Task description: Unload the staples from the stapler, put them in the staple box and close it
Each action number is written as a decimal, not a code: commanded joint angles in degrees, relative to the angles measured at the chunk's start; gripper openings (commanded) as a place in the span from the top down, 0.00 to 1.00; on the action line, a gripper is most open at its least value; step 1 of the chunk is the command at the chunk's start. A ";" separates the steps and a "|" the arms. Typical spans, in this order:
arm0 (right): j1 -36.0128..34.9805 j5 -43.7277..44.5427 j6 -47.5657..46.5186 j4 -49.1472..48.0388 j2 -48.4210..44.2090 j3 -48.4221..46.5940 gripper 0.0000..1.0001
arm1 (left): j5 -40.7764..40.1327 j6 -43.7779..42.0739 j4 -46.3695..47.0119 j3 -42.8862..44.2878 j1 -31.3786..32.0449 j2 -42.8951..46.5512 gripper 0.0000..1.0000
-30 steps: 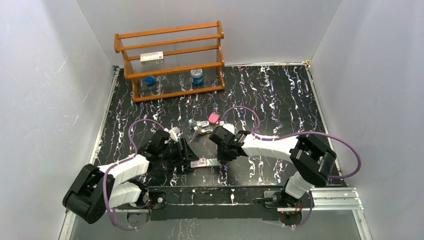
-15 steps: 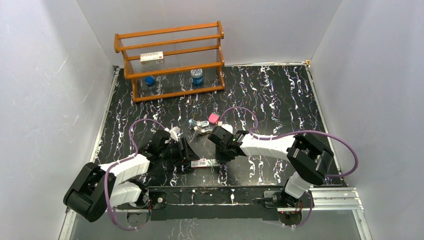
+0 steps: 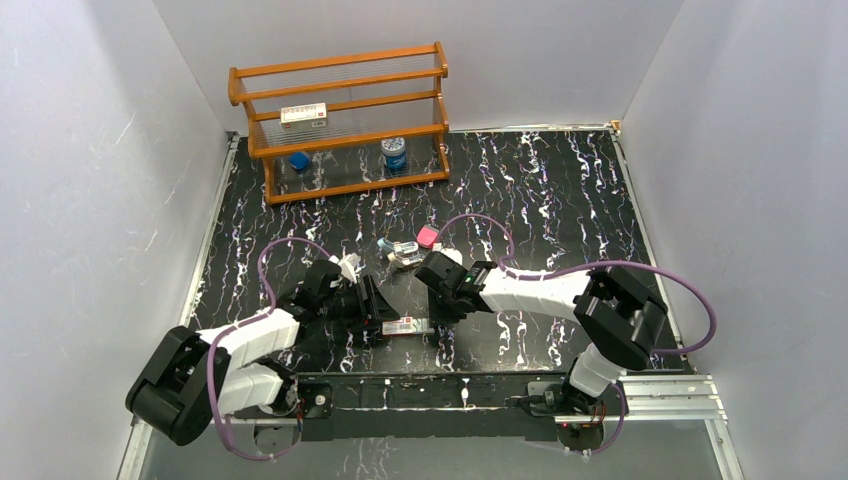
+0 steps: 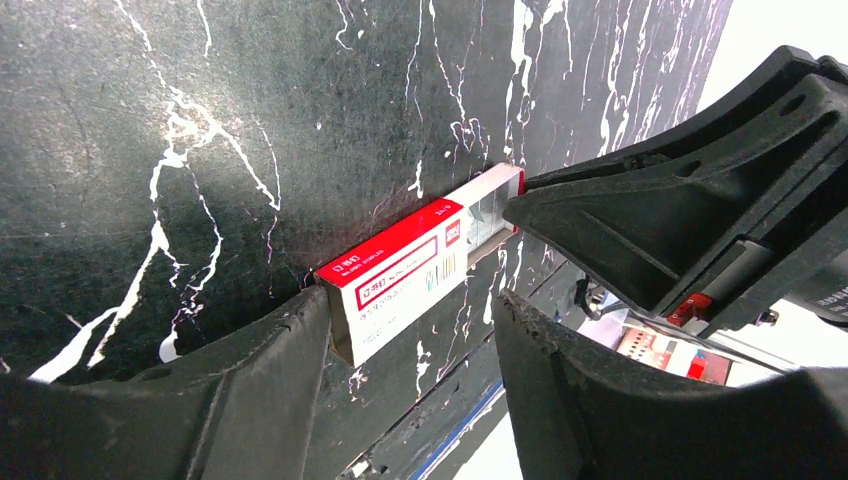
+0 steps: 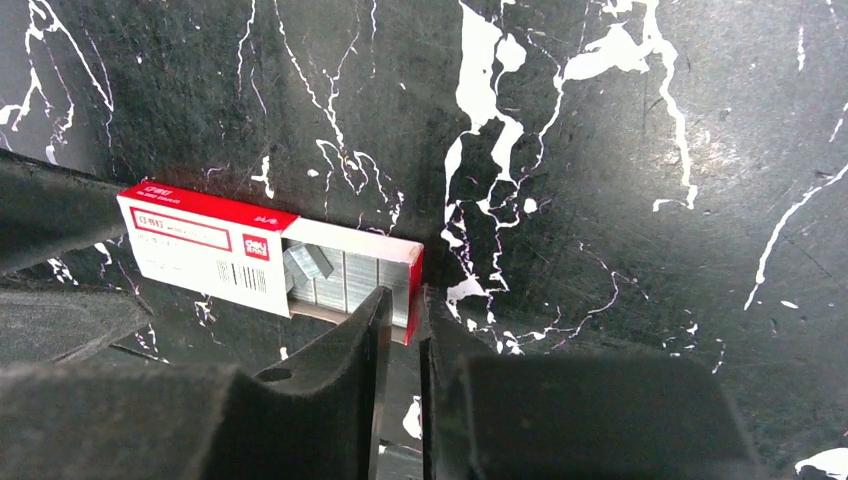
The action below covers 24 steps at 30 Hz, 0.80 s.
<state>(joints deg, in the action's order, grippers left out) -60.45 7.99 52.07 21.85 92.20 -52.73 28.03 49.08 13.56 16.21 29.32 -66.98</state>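
Barely started — stapler [image 3: 404, 252] untouched, 12 o'clock of staple box [image 3: 405, 326]; right gripper [image 5: 402, 310] pinches its open end, left gripper [image 4: 410, 305] straddles sleeve — hold unclear

— Anything legible here?
— Barely. The staple box [image 5: 215, 262] has a small red logo [image 5: 256, 246] at the 3 o'clock end of its white face, and it looks like "deli"
— The rest of that label?
— A framed line of print [image 5: 183, 228] toward 9 o'clock and a barcode [image 5: 245, 280] on the white side, both too fine to read
— From above?
— At 11 o'clock a second box [image 3: 304, 115] on the rack [image 3: 355, 185] has a red-and-white label, unreadable
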 commanded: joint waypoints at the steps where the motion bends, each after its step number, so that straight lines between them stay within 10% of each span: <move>1: -0.28 1.36 -0.38 -1.18 -3.91 -0.07 0.72 | -2.06 -1.16 -3.66 0.00 0.47 1.41 0.40; 24: 0.50 6.36 2.10 0.08 -9.71 4.90 0.53 | -5.40 -2.77 -9.33 1.02 0.47 5.62 0.37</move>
<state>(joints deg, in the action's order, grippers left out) -60.36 12.97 52.82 22.48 84.44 -48.82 24.91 47.81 7.79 16.25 29.50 -62.39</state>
